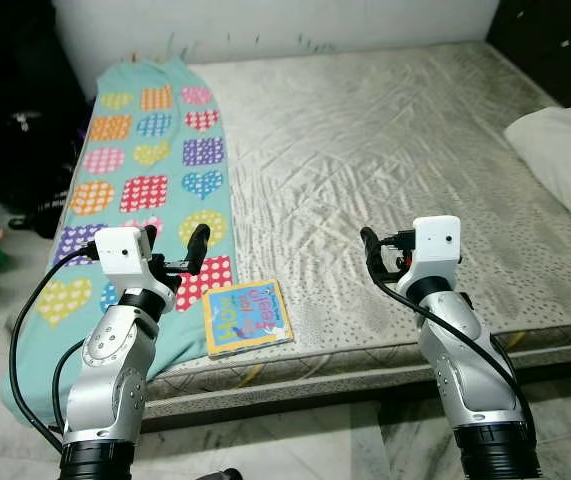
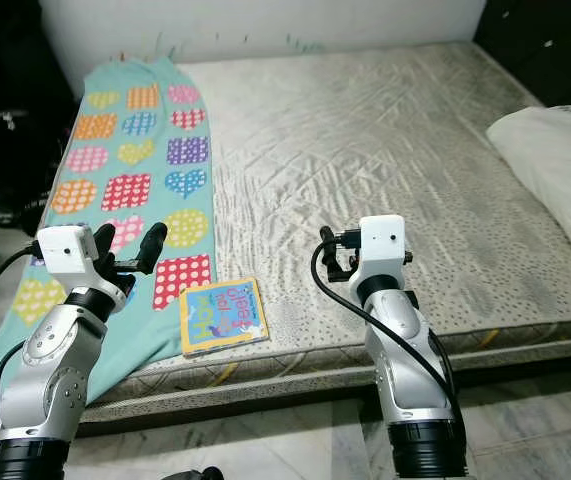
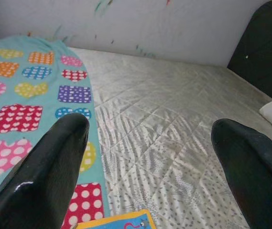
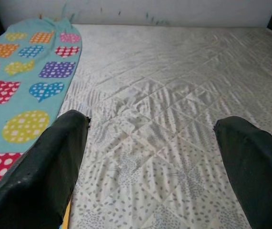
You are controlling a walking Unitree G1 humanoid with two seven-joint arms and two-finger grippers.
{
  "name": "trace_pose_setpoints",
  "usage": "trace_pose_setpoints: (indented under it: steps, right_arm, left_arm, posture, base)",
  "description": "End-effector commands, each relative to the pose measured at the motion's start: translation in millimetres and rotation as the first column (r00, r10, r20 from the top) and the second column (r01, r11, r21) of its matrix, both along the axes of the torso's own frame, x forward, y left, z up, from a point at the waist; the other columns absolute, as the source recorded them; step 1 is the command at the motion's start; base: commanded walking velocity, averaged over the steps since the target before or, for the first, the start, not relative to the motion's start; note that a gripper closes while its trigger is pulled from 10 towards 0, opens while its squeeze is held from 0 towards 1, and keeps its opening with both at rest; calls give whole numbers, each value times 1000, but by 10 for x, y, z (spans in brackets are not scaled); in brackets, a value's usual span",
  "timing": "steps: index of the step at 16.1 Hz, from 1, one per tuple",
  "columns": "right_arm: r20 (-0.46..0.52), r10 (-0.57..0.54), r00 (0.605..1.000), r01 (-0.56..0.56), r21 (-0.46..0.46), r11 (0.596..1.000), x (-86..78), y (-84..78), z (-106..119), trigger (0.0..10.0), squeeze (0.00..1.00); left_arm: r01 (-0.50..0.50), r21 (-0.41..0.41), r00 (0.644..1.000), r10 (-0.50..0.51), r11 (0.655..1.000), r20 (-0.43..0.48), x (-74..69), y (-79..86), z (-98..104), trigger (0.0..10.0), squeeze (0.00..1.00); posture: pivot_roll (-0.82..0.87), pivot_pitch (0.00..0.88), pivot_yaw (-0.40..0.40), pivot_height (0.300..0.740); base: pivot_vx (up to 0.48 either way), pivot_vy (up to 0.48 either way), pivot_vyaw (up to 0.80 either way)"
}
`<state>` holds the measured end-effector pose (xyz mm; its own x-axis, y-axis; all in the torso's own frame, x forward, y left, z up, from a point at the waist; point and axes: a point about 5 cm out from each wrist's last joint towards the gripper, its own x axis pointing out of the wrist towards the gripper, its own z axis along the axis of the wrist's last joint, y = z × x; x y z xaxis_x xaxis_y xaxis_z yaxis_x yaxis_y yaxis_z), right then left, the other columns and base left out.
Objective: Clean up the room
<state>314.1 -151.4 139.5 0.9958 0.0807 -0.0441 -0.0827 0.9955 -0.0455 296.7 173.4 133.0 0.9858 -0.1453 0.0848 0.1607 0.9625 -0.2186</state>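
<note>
Bed (image 1: 385,170) with bare quilted mattress. A book (image 1: 248,316) lies flat at the bed's near edge, touching a teal heart-patterned blanket (image 1: 155,160) along the bed's left side; a white pillow (image 1: 565,160) lies at its right. Left hand (image 1: 177,255) hovers over the blanket beside the book, fingers spread, empty. Right hand (image 1: 377,255) hovers above the near edge, fingers apart, empty.

Two silver jointed arms are seen, each capped by a white camera block, trailed by looping black cables and tipped with a black two-fingered left claw (image 1: 177,252) and right claw (image 1: 371,254).
</note>
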Motion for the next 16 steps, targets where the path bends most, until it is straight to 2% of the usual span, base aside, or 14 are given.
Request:
trace_pose_setpoints:
  steps: [1,8,12,16]
  right_arm:
    - [-2,-8,1000,8,-2,1000,2,-17,6,10000,0]
    - [5,-23,1000,23,-10,1000,26,-62,26,10000,0]
    - [6,-25,1000,26,-15,1000,34,-78,30,10000,0]
    - [5,-27,1000,27,-16,1000,37,-83,26,10000,0]
  left_arm:
    - [0,6,1000,0,1000,17,-5,14,36,10000,0]
    - [0,8,1000,0,1000,7,1,11,24,10000,0]
    - [-20,-4,1000,20,1000,-10,7,23,3,10000,0]
    - [-17,-12,1000,17,1000,-6,14,24,9,10000,0]
  posture:
    - [-118,100,45,740]
    - [-118,101,45,740]
    - [-118,101,44,740]
    - [-119,101,46,740]
  base:
    - [304,0,0]
    - [278,0,0]
    - [0,0,0]
    - [0,423,0]
